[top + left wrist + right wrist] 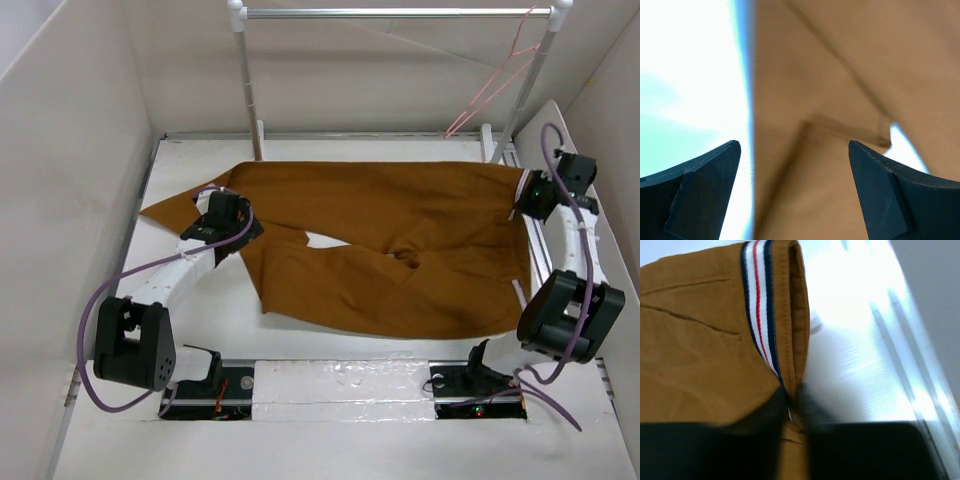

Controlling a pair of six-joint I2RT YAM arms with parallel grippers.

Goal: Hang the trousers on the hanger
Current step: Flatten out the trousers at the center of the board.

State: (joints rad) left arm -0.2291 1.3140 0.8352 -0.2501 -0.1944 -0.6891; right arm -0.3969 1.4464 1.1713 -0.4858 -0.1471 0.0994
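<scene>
The left fingers [700, 185] hang spread wide over a leg edge of the trousers [400, 250], gripping nothing. The trousers lie flat across the desk [215, 325], legs to the left, waist to the right. The right fingers [715, 450] are pinched together on the striped waistband [759, 305] near the desk's right edge. The hanger [487, 90] hangs from the rail [395, 13], far right.

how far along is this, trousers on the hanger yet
Nothing done yet: the trousers lie flat on the table, the hanger hangs empty on the rail. In hand: right claw pinches the striped waistband, left claw open over them. Left: lifting and hanging.
</scene>
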